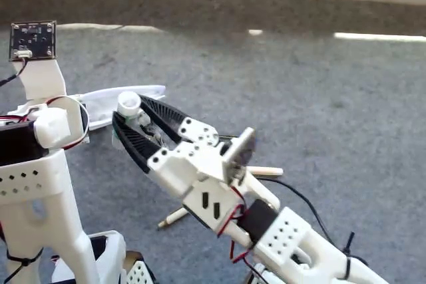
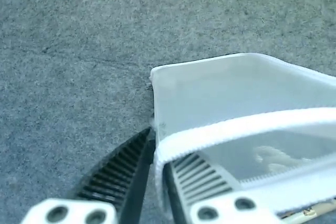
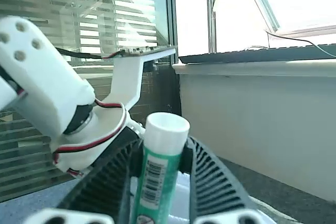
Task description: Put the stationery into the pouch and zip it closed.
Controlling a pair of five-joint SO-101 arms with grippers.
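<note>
- The left arm (image 1: 40, 164) is standing tall at the table's edge, with its wrist dipping toward the surface.
- The left gripper (image 2: 156, 148) is pinching the pouch (image 2: 236, 85). Both ribbed jaws are pressing together on the white rim at one end of the mouth.
- The pouch is hanging off the table and running lengthwise away from those fingertips. Its mouth is gaping open, and something pale is showing through the wall, though I cannot tell what.
- The right arm (image 1: 286, 237) is stretching high and long across the table toward the pouch.
- The right gripper (image 1: 130, 112) is clamping the glue stick (image 3: 157, 182), one black jaw on each side of the green tube.
- The stick's long axis is running upright, across the jaws. Its white cap (image 3: 167, 124) is poking up above the fingertips, right beside the pouch.
- Behind the jaws' hinge, two pale sticks (image 1: 266, 171) are lying under the right arm.
- Grey carpet-like cloth (image 1: 319, 98) is covering the table.
- Beyond the jaws, blinds (image 3: 79, 14) and a bright window (image 3: 231, 9) are showing.
</note>
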